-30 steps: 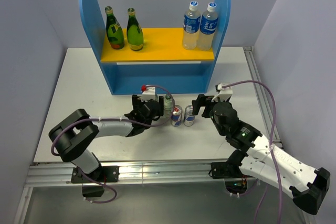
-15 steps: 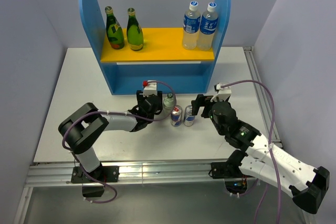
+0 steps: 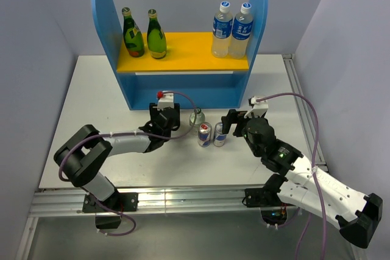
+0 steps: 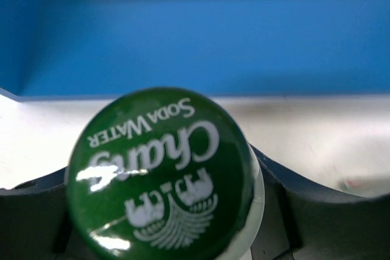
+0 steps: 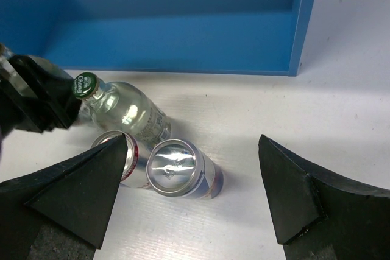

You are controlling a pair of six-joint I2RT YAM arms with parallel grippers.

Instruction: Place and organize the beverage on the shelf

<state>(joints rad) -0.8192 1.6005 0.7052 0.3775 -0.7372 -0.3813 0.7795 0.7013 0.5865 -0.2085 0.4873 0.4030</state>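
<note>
Left arm: it lies low over the table [image 3: 97,108], forearm close to level, wrist turned toward the shelf [image 3: 183,92] front.
Left gripper [image 3: 184,120]: drawn in on the body of a second clear bottle, well below its green cap [image 4: 161,175]. The left wrist view shows a dark finger on each side of the cap.
Clear bottle: on the table just before the shelf's lower level, upright near the left can [image 3: 205,133] and free of the left gripper.
Right arm: it reaches in from the near right corner, elbow bent, wrist just right of the cans.
Right gripper [image 3: 230,125]: spread wide, gripping nothing. In its own view the fingers [image 5: 79,193] frame both cans.
Cans: the left can and right can [image 3: 220,133] stand upright side by side between the two grippers.
Hard to make out: the cap fills the left wrist view and hides the held bottle's body. One right-gripper finger covers part of the left can. I cannot tell whether the held bottle's base sits flat. From above, the upper board [image 3: 189,50] covers the lower level.
Upper board: left green bottle [image 3: 133,35] and right green bottle [image 3: 156,36] stand at its left end. The inner tall bottle [image 3: 222,31] and outer tall bottle [image 3: 242,33], both blue-labelled, stand at its right end.
</note>
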